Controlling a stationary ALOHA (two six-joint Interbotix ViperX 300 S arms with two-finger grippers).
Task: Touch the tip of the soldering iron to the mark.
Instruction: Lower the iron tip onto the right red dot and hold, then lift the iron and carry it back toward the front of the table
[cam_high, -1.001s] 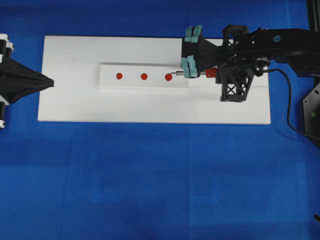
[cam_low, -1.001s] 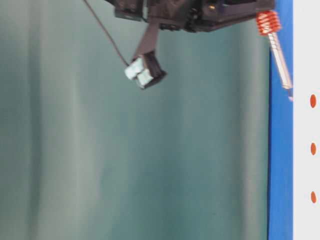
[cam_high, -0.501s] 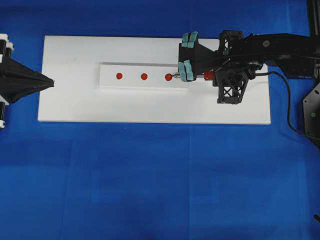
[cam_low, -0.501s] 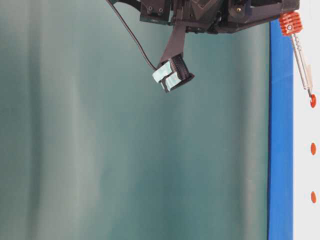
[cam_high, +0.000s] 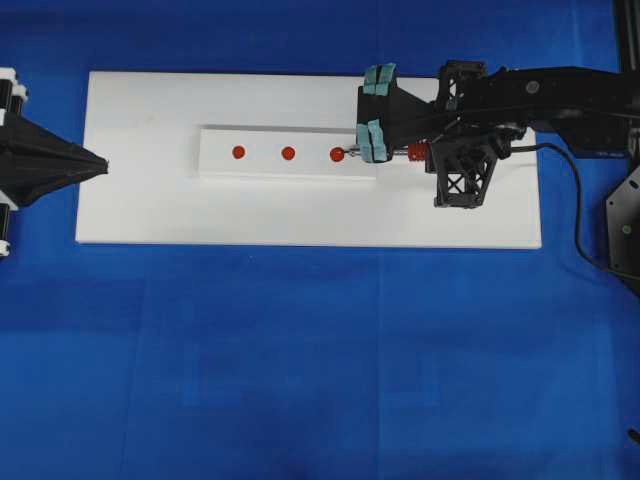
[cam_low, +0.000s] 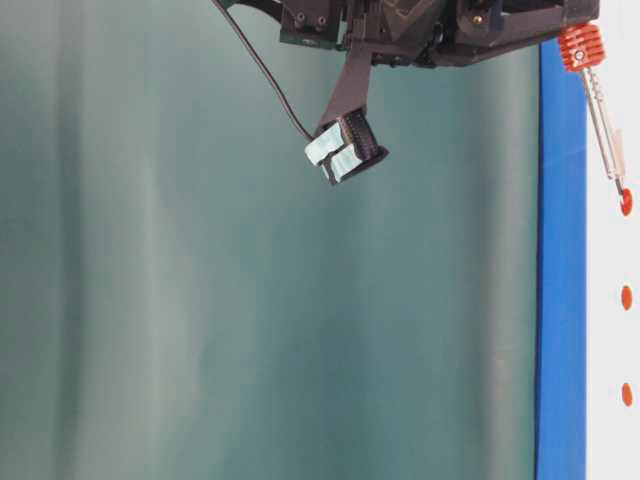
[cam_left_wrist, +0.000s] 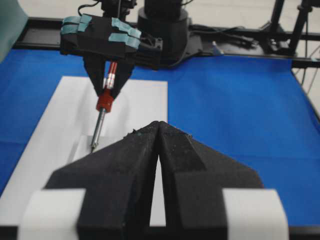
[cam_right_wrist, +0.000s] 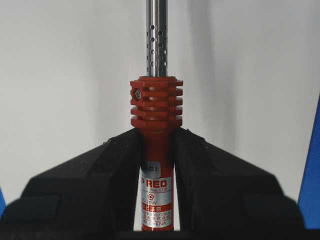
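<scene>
since a second ago the right claw (cam_high: 372, 140) has carried the iron (cam_low: 603, 100) down and toward the strip (cam_high: 288, 167), so the tip that hung short of the nearest mark (cam_high: 337, 154) now sits at that mark's edge; over the last half second nothing has shifted.

the right claw is pinched on the iron's red handle (cam_right_wrist: 156, 190), just behind the ribbed collar (cam_right_wrist: 156, 102), with the silver shaft (cam_right_wrist: 156, 37) running out ahead. holding it that far back probably leaves the tip free to reach the mark while the claw stays off the strip. in the table-level view the shaft slants toward the mark, and the tip looks to be touching it or a hair off; i cannot tell which. the black cord (cam_high: 577, 215) trails away from the strip, behind the arm.

the left claw (cam_left_wrist: 159, 165) is pressed together, empty, parked off the far end of the white board (cam_high: 150, 215) from the iron, pointing along the strip. it seems placed there to watch, well apart from the work.

the strip lies on the board, which lies on the blue surface (cam_high: 320, 360). two more marks (cam_high: 263, 153) sit further along the strip from the tip.

the handle's label reads "red" in large letters, then "no. 500"; lower lines are too small to be sure of, though the last looks like "china".
</scene>
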